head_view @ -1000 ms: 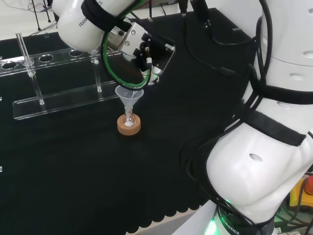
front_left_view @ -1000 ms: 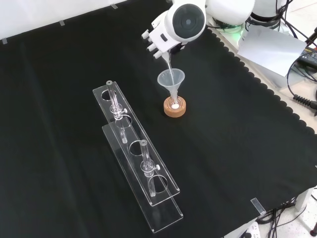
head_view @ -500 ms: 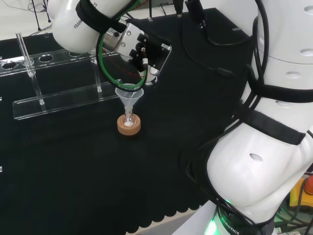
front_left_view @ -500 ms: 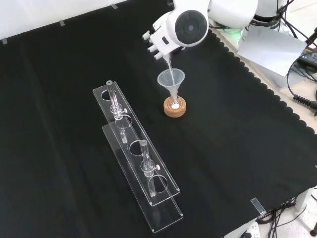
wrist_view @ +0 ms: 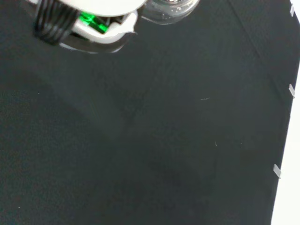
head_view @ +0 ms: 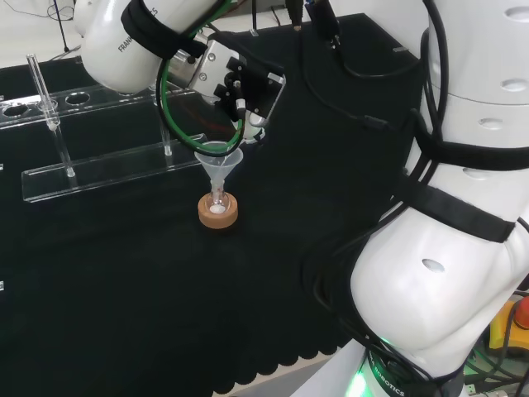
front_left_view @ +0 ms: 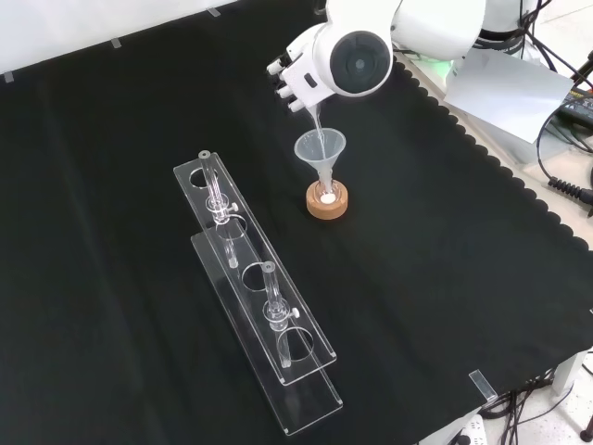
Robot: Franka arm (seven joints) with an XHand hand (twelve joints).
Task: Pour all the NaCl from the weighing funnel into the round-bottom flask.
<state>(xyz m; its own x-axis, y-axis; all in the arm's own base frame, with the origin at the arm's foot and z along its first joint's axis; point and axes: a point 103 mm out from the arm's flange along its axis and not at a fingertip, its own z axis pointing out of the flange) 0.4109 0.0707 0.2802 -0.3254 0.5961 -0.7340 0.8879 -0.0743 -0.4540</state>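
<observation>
Pinching the tilted weighing funnel (front_left_view: 313, 119) above the wide funnel (front_left_view: 321, 148) in the round-bottom flask (front_left_view: 327, 195) near the desk's (front_left_view: 445, 269) middle, the hand (front_left_view: 295, 74) needed its spout kept centred.

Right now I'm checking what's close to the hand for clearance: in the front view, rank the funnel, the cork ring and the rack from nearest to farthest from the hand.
1. Funnel: just below the hand, its mouth under the tilted weighing funnel's tip.
2. Cork ring: lower still, under the funnel.
3. Rack: farthest, down to the left.
</observation>
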